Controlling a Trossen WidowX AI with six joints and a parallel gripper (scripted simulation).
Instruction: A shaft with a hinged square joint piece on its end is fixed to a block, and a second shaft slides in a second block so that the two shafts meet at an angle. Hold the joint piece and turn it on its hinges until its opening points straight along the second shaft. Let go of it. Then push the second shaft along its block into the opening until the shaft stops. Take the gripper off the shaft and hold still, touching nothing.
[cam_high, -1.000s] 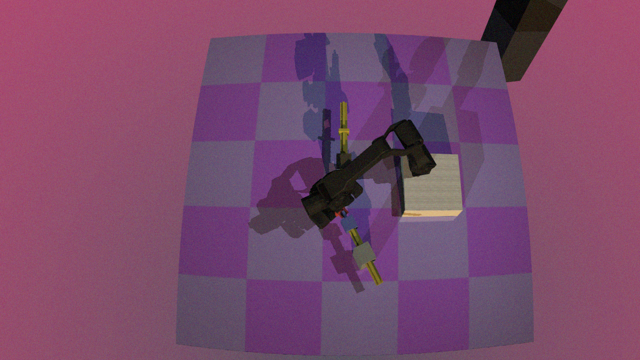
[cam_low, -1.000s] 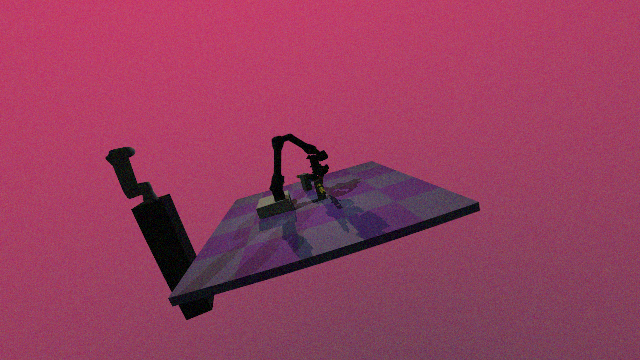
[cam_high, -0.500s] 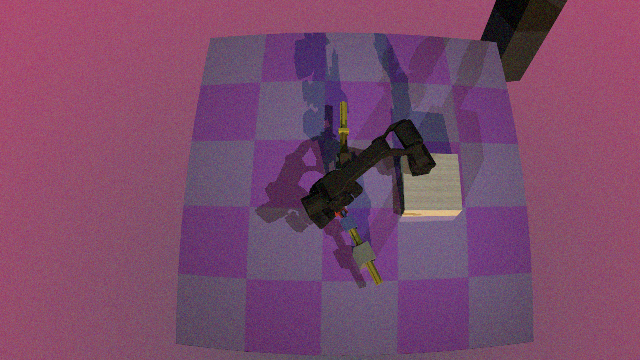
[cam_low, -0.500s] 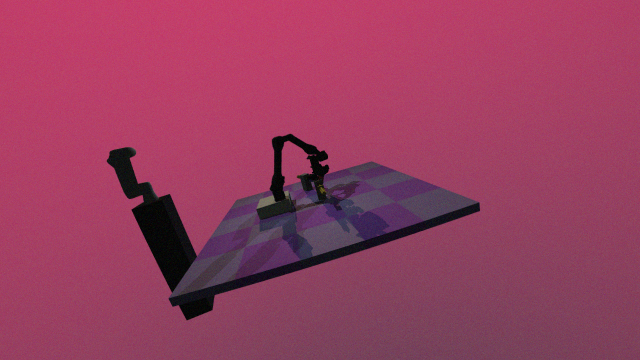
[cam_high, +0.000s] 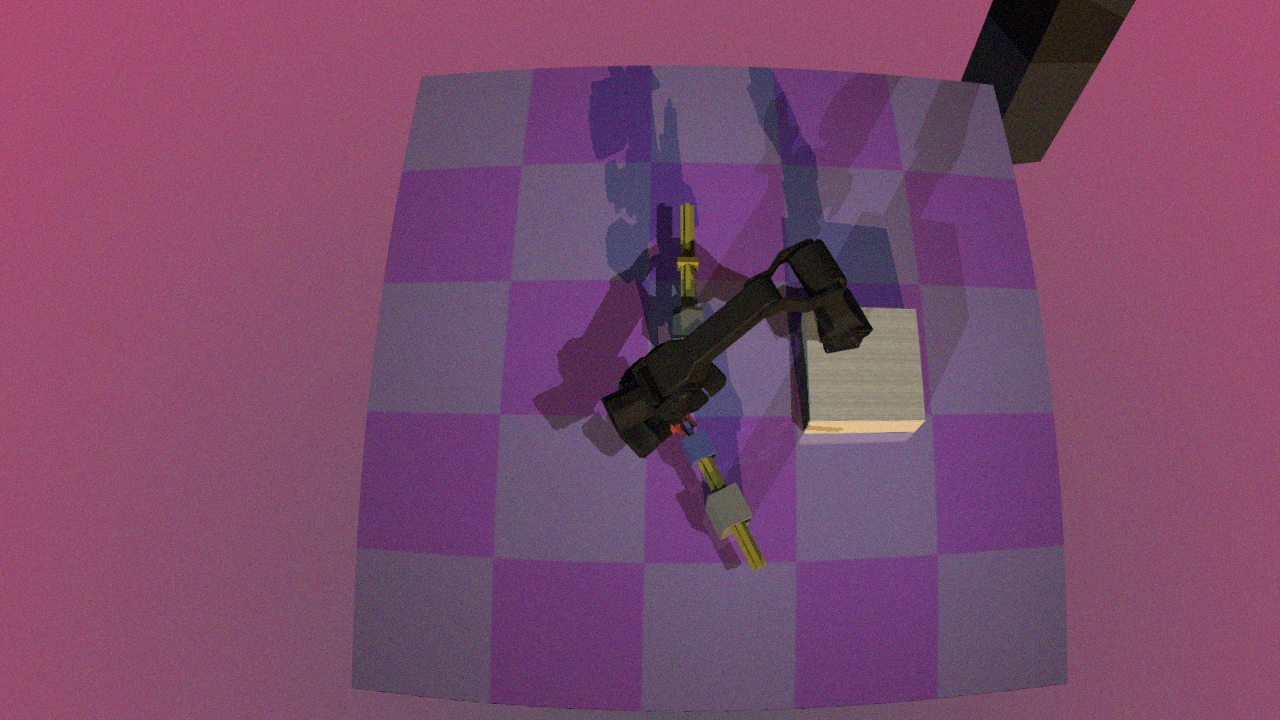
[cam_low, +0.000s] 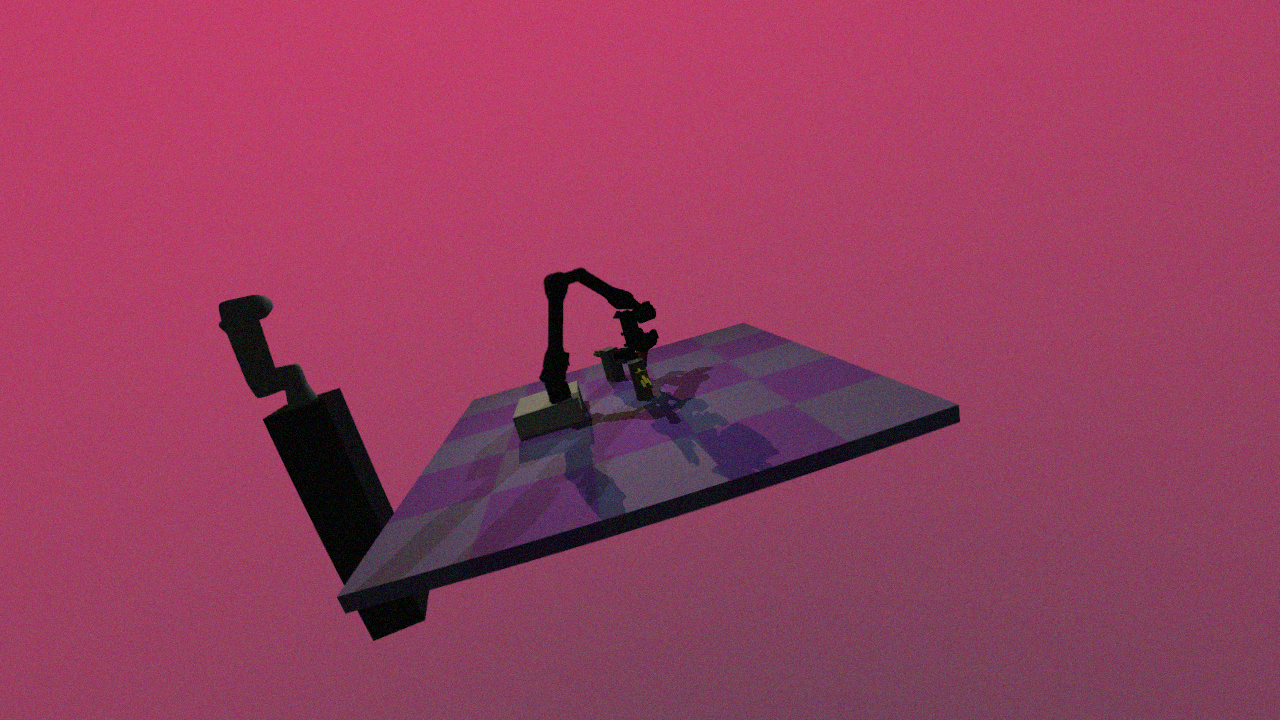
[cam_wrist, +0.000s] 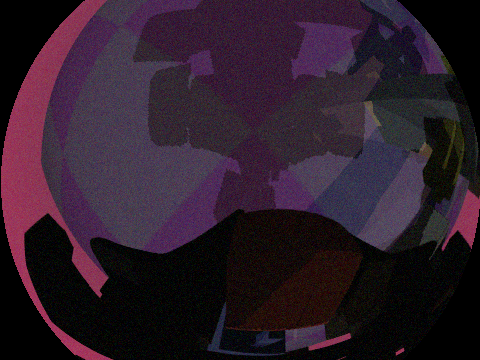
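The first shaft (cam_high: 747, 544) is yellow and runs through a grey block (cam_high: 727, 510); a blue fork piece (cam_high: 698, 446) is on its inner end. The red joint piece (cam_high: 682, 423) (cam_wrist: 295, 290) sits beyond the fork, mostly hidden by the arm in the top view. My gripper (cam_wrist: 276, 219) is shut on the joint piece, with dark fingers on both sides of it in the wrist view. The second shaft (cam_high: 686, 223), yellow with a collar, passes into another grey block (cam_high: 687, 322). Its inner end is hidden under the arm. Which way the opening points is not visible.
The arm's pale base block (cam_high: 863, 371) (cam_low: 547, 413) stands beside the two shafts. The arm reaches over the second block. A dark pillar (cam_high: 1056, 76) (cam_low: 331, 483) stands at a corner of the checkered board (cam_high: 572, 626) (cam_low: 859, 402), with a grey jointed shape (cam_low: 250, 358) above it.
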